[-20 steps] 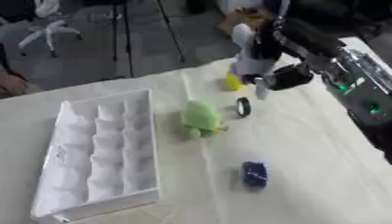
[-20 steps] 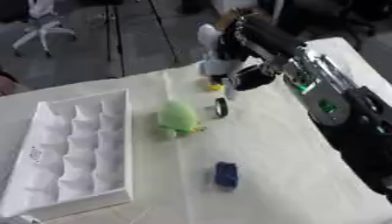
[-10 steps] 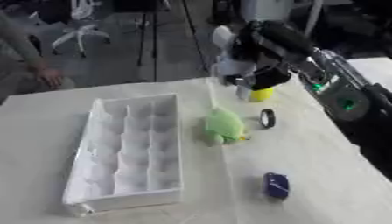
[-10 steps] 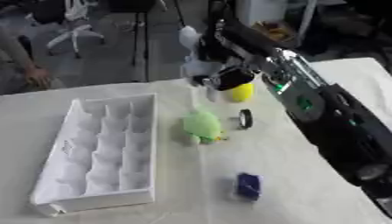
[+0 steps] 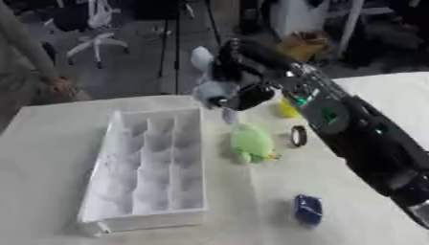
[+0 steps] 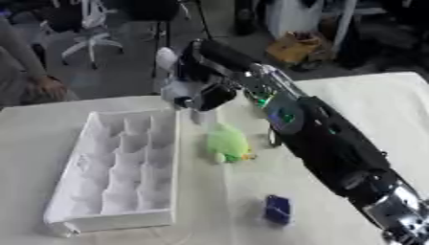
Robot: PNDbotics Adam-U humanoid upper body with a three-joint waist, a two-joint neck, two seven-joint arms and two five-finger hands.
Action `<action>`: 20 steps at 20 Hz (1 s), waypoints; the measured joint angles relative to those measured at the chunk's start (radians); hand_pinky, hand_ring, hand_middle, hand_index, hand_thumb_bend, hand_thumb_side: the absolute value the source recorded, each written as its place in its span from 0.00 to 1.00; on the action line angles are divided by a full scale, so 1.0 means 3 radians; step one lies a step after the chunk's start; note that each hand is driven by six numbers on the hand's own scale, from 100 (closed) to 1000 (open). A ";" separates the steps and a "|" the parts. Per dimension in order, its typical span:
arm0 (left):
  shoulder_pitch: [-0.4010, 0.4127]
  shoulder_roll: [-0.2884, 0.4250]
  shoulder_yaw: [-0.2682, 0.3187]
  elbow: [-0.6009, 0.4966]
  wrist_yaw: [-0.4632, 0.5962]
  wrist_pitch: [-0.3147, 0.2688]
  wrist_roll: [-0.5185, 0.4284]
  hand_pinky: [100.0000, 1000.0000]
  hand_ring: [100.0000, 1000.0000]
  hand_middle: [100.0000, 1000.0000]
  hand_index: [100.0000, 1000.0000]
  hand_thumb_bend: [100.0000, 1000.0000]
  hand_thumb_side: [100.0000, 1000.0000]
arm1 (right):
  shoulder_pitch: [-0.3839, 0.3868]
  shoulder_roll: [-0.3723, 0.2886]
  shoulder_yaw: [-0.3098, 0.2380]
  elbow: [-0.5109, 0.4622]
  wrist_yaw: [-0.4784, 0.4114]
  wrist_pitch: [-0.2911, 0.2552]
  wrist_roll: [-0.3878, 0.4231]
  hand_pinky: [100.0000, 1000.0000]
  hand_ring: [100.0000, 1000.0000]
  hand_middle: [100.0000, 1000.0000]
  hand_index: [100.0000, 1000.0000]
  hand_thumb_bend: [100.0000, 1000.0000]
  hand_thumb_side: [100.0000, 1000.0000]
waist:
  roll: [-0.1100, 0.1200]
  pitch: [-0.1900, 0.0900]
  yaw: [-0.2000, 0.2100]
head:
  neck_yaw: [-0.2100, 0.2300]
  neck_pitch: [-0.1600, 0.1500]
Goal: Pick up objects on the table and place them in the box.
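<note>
Your right hand (image 5: 228,91) hangs above the far right corner of the white compartment box (image 5: 151,167); whether its fingers hold anything, you cannot tell through the blur. On the cloth-covered table (image 5: 50,143), a green plush toy (image 5: 250,142) lies just beside the box, a black ring (image 5: 298,136) and yellow object (image 5: 287,109) beyond it, a blue object (image 5: 308,209) nearer you.

White plastic box (image 5: 151,167), soft green toy (image 5: 250,142), cloth-covered table (image 5: 50,143)
</note>
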 measured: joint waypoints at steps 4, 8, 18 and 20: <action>-0.0025 -0.0003 -0.0031 0.0000 0.0035 -0.0001 -0.0043 0.95 0.74 0.75 0.74 0.39 0.91 | -0.0004 0.0149 0.0086 0.0095 -0.0084 -0.0081 0.0139 0.28 0.27 0.30 0.42 0.11 0.00 | 0.0000 0.0000 0.0026 | -0.0063 -0.0008; -0.0028 -0.0029 -0.0057 0.0000 0.0063 0.0002 -0.0081 0.95 0.74 0.75 0.74 0.39 0.91 | -0.0003 0.0282 0.0163 0.0172 -0.0162 -0.0162 0.0311 0.32 0.30 0.33 0.45 0.04 0.00 | 0.0000 0.0000 0.0043 | -0.0120 -0.0009; -0.0053 -0.0029 -0.0098 0.0000 0.0108 0.0006 -0.0146 0.95 0.74 0.75 0.74 0.39 0.91 | 0.0002 0.0387 0.0301 0.0229 -0.0525 -0.0438 0.0914 0.92 0.83 0.93 0.99 0.19 0.77 | 0.0000 -0.0006 0.0036 | -0.0156 -0.0018; -0.0054 -0.0029 -0.0110 0.0000 0.0110 0.0006 -0.0152 0.95 0.74 0.75 0.74 0.39 0.91 | 0.0003 0.0387 0.0310 0.0217 -0.0569 -0.0513 0.1157 0.94 0.85 0.96 1.00 0.21 0.78 | 0.0000 -0.0007 0.0029 | -0.0152 -0.0026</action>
